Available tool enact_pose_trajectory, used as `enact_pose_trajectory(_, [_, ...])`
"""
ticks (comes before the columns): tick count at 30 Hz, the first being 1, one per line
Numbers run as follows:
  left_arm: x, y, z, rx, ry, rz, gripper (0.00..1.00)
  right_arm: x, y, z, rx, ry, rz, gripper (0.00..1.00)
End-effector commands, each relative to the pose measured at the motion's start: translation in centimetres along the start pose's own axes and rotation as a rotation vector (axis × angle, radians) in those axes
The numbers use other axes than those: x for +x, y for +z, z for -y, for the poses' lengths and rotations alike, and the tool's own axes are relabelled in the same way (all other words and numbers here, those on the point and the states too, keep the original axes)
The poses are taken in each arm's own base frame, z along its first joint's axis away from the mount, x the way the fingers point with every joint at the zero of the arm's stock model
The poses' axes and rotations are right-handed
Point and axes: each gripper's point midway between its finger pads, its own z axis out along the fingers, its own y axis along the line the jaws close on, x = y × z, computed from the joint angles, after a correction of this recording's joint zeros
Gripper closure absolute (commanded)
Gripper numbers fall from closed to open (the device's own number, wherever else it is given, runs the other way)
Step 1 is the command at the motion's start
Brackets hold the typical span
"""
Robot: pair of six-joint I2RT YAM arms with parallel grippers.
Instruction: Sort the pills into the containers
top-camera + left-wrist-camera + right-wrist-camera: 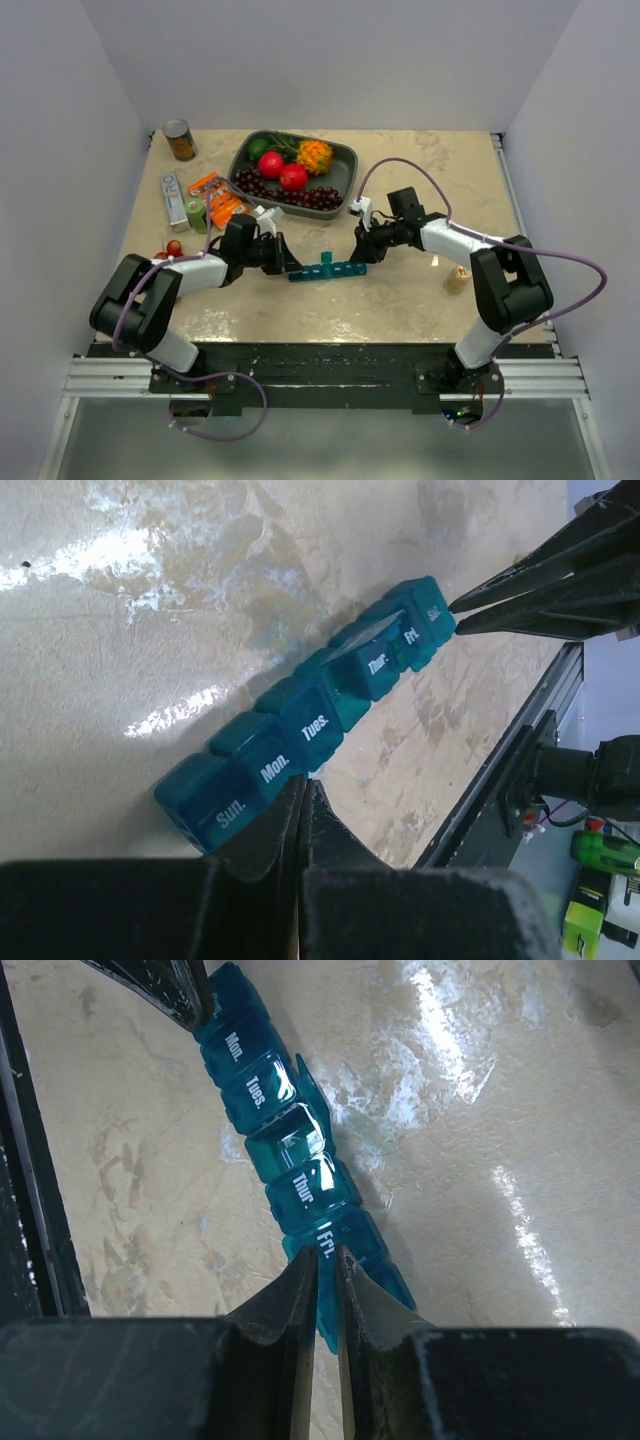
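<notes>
Right claw point(325, 1260) at containers point(262, 1090), Saturday end

Beige marble tbl point(410, 300), white walls point(320, 60).

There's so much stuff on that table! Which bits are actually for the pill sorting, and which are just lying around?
For the job: teal pill organizer, with the left gripper and right gripper at its two ends.

Just lying about: fruit tray, can, orange packets, green bottle, white box; the small tan bottle stands untouched, contents unseen.
</notes>
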Motion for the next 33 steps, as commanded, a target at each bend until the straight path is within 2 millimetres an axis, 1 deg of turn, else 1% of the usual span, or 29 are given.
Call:
enact_pose_trajectory(1, [-1.0,1.5,0.3,0.044,0.027,0.013,1.0,-0.2,0.6,1.0,0.027,0.015,-0.031,0.85])
enact_pose_trajectory(2, [-0.8,1.6,-0.1,0.031,0.02,0.008,1.0,0.0,0.8,1.2,0.034,0.022,-0.042,0.87])
enact_pose_trajectory(4, [0.0,2.0,-1.2,0.0,0.002,-0.01,1.0,1.1,1.2,1.7,0.05,0.047,-0.079,0.88])
enact_pose_trajectory(6, [0.8,2.2,-2.1,-0.021,-0.016,-0.028,1.0,1.6,1.4,2.1,0.067,0.061,-0.106,0.91])
enact_pose_trajectory(7, [1.0,2.3,-2.4,-0.031,-0.023,-0.032,1.0,2.4,1.7,2.5,0.089,0.073,-0.135,0.91])
enact_pose_trajectory(9, [1.5,2.4,-2.9,-0.044,-0.036,-0.044,1.0,2.8,1.8,3.3,0.125,0.086,-0.162,0.91])
enact_pose_trajectory(10, [1.5,2.4,-3.0,-0.052,-0.037,-0.045,1.0,3.5,2.1,3.7,0.138,0.099,-0.186,0.92])
enact_pose_trajectory(11, [1.7,2.4,-3.1,-0.055,-0.039,-0.049,1.0,3.7,2.1,3.8,0.144,0.105,-0.198,0.92])
enact_pose_trajectory(12, [1.6,2.4,-3.1,-0.056,-0.037,-0.047,1.0,3.5,2.0,4.0,0.148,0.102,-0.196,0.92])
enact_pose_trajectory(14, [1.6,2.4,-3.2,-0.063,-0.038,-0.047,1.0,2.8,1.8,3.2,0.11,0.096,-0.176,0.92])
enact_pose_trajectory(16, [1.6,2.4,-3.2,-0.063,-0.035,-0.048,1.0,1.4,1.3,2.6,0.078,0.059,-0.148,0.91])
enact_pose_trajectory(17, [1.5,2.3,-3.1,-0.062,-0.034,-0.046,1.0,0.0,0.8,1.3,0.03,0.036,-0.109,0.9])
enact_pose_trajectory(19, [1.5,2.3,-3.1,-0.062,-0.033,-0.048,1.0,-1.9,-0.2,0.2,-0.005,-0.026,-0.053,0.88])
enact_pose_trajectory(20, [1.5,2.2,-3.1,-0.062,-0.03,-0.048,1.0,-3.4,-1.1,-0.8,-0.024,-0.067,-0.007,0.88])
enact_pose_trajectory(22, [1.4,2.1,-2.9,-0.061,-0.027,-0.047,1.0,-4.0,-1.7,-1.5,-0.03,-0.099,0.021,0.87])
enact_pose_trajectory(25, [1.3,2.0,-2.8,-0.061,-0.025,-0.043,1.0,-4.5,-2.5,-2.5,-0.039,-0.135,0.048,0.86])
enact_pose_trajectory(29, [1.1,1.9,-2.5,-0.06,-0.022,-0.04,1.0,-3.7,-2.5,-2.3,-0.029,-0.127,0.023,0.86])
enact_pose_trajectory(33, [0.9,1.7,-2.3,-0.058,-0.017,-0.035,1.0,-1.8,-2.2,-1.2,0.018,-0.1,-0.034,0.86])
